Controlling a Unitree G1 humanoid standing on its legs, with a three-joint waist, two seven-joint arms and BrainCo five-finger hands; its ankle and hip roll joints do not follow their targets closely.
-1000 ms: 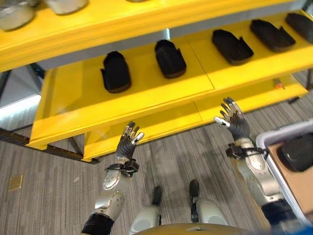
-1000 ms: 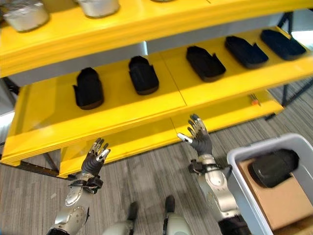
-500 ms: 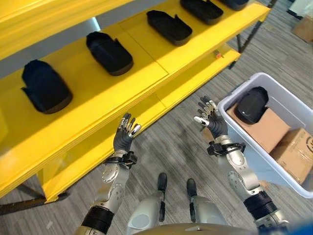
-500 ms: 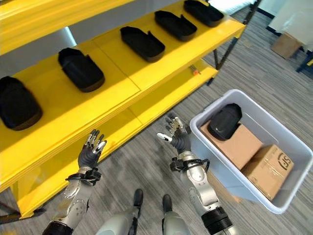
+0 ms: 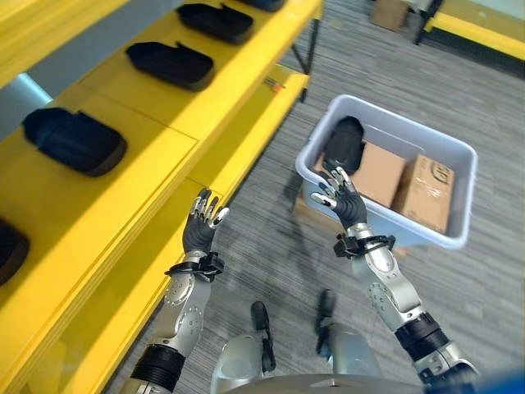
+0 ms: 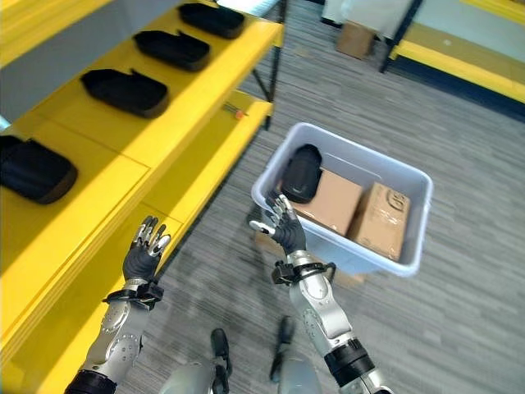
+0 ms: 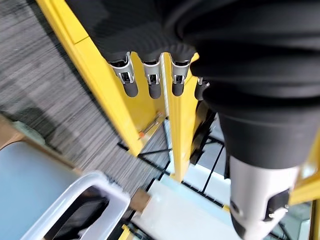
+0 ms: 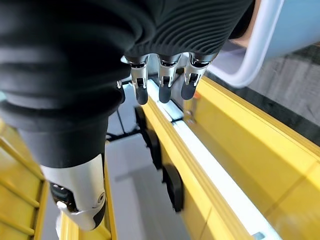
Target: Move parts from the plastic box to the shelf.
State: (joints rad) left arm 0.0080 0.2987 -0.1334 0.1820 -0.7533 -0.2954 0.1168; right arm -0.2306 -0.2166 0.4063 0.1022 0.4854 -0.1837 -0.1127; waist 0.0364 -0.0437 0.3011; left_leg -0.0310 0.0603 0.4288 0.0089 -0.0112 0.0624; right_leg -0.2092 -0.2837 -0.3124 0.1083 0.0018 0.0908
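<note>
Parts sit on the yellow shelf already, but we count 1 dark part left in the plastic box. Left hand and right hand are both empty, fingers spread open.

a grey plastic box sits on the floor, holding a black part on one of two cardboard cartons. the right hand hovers at its near rim, fingers spread (empty); the left hand, also spread, hangs by the yellow shelf carrying more black parts.
</note>
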